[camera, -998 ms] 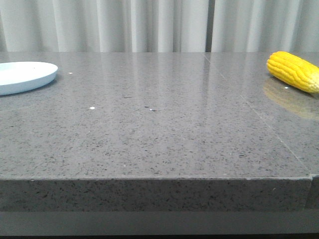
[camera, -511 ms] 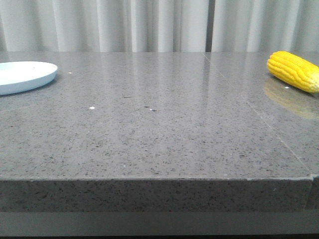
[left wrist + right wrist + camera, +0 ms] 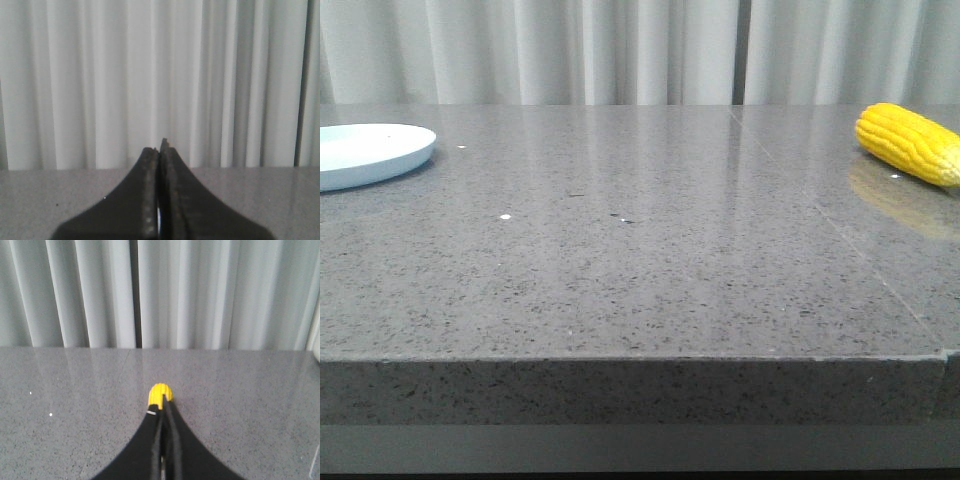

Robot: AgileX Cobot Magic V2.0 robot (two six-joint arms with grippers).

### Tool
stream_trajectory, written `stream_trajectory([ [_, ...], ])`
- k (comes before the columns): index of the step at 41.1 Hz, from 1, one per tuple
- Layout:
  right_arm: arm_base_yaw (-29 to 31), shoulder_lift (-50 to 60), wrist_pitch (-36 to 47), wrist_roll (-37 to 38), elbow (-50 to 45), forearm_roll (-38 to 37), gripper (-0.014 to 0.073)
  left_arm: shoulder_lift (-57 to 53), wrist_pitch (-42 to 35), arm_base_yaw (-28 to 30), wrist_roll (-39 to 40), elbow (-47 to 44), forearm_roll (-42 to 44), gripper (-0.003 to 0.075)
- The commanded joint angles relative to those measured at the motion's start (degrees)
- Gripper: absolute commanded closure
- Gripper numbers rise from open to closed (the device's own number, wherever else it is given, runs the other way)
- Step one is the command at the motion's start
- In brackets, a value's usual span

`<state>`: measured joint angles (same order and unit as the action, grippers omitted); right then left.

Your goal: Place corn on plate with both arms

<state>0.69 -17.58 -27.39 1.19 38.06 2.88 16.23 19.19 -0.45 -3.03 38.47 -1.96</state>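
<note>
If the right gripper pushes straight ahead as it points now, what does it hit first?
Most likely the curtain behind the table: the shut right gripper points almost level, high above the corn. The gap to the curtain is hard to judge.

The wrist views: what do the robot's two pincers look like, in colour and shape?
Both are black. The left pincer has two dark, matte fingers that widen out toward the base and narrow to a point; their inner edges look rough. The right pincer has the same flared, tapering shape, smoother and blacker, with a small pale mark near its tip. No cables show. The front view shows neither arm.
</note>
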Motion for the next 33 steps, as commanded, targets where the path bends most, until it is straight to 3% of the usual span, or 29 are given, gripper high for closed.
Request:
stream_trajectory([
  [1,0.3,-4.6,1.0,-0.1,3.5,-0.1,0.0661,4.8,0.0,0.0,0.0,3.1,-0.5,0.0741],
  [7,0.3,-9.9,-2.0,-0.1,3.6,-0.1,0.0661,10.1,4.0,0.0,0.0,3.1,-0.5,0.0741],
  [26,0.3,-20.0,-2.9,-0.2,1.8,-0.1,0.0646,20.9,6.8,0.0,0.0,2.9,-0.8,0.0739],
  [29,0.3,-20.8,-2.9,-0.2,1.8,-0.1,0.0563,22.1,7.4,0.0,0.0,2.9,-0.8,0.0708],
  [33,0.3,-21.4,-3.4,-0.7,1.8,-0.1,0.0335,23.5,7.9,0.0,0.0,2.9,-0.7,0.0551],
])
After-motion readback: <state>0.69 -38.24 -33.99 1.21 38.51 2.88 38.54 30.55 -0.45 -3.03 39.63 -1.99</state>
